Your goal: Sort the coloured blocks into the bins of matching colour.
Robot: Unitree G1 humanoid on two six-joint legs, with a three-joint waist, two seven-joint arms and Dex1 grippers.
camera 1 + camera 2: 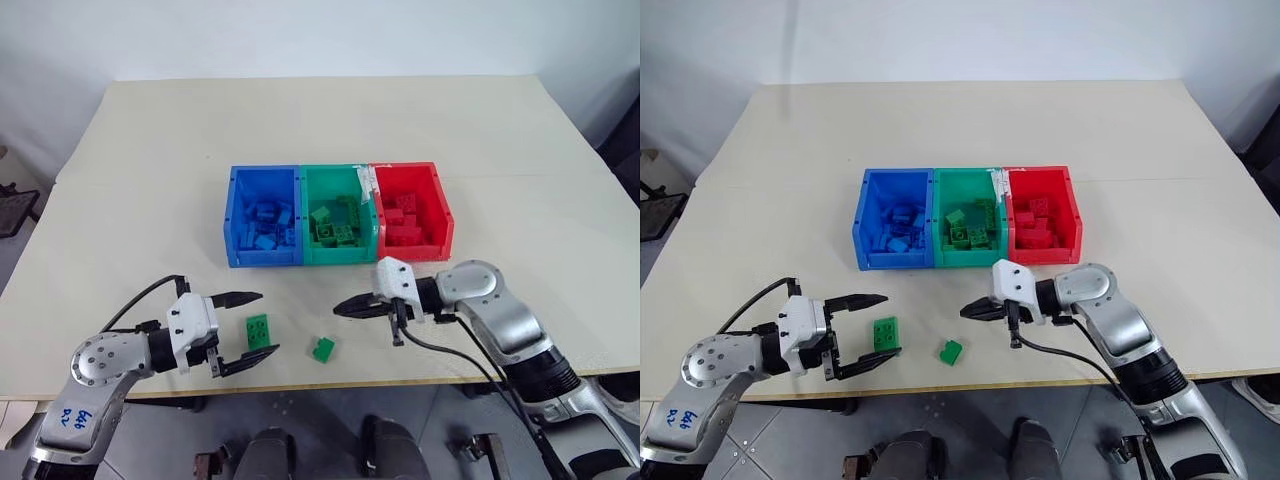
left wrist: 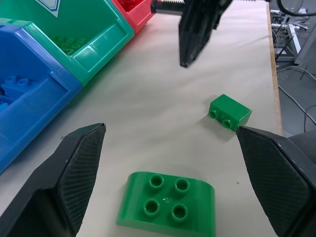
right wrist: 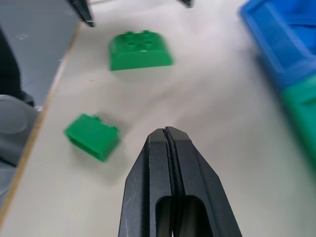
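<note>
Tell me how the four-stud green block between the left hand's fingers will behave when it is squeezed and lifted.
The four-stud green block looks like rigid moulded plastic, so it probably won't deform. Its glossy, rounded sides could slip against the fingers of the open left hand. It sits flat and low, so it is unlikely to roll or tip.

Pale table against a white wall
The beige table (image 1: pixel 330 120) meets the plain white wall (image 1: pixel 300 35) at its far edge; grey floor (image 1: pixel 330 410) lies below its near edge.

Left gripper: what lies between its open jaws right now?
The larger green block sits on the table between the left gripper's open jaws, untouched; clearest in the left wrist view.
</note>
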